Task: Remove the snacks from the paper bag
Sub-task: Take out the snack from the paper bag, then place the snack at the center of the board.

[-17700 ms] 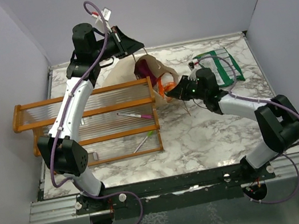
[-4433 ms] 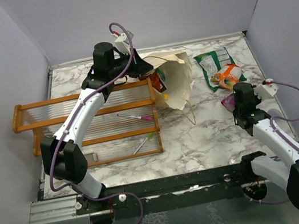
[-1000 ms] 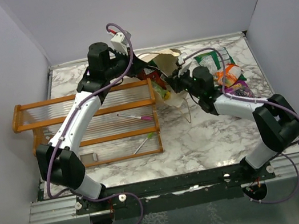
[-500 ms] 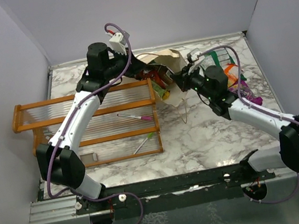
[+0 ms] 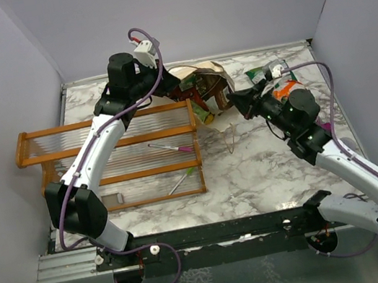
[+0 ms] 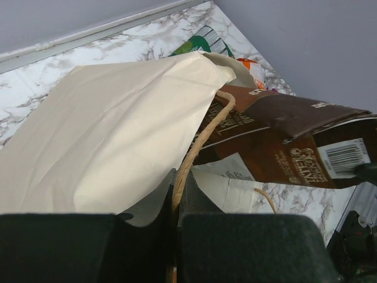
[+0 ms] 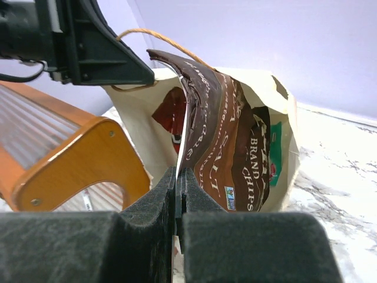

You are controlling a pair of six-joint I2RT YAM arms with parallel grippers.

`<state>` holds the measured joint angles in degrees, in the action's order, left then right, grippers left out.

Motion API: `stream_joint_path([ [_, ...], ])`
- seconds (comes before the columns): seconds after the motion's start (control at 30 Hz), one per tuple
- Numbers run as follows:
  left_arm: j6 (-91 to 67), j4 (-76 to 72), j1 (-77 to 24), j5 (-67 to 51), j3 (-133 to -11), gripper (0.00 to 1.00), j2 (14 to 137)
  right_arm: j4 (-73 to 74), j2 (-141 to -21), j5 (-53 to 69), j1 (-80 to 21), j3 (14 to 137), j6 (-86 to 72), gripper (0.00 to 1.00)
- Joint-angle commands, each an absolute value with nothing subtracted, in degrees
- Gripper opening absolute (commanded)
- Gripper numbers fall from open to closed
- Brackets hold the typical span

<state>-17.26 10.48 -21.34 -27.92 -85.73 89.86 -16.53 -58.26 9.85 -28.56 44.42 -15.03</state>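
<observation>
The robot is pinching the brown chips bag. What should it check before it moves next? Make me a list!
1. Right gripper pinching the brown chip packet: ok, it is shut on the packet's edge.
2. Left gripper holding up the paper bag: ok, it is shut on the twine handle.
3. Packet all the way out of the bag: not ok, its lower part is inside the mouth.
4. Handle free of the packet: cannot tell, the twine runs right beside it.
5. Bag empty: not ok, a red packet shows inside.
</observation>
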Motion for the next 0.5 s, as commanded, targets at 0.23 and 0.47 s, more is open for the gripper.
stream_joint_path([
  [0.23, -17.6, 12.1, -20.7, -25.2, -87.2, 0.00, 89.8, -9.6, -45.6, 7.2, -28.9, 52.0, -21.7, 0.01],
  [0.47, -17.8, 12.0, -20.7, -25.3, -87.1, 0.00, 89.7, -5.8, -40.4, 4.0, -28.9, 57.9, -22.2, 0.01],
])
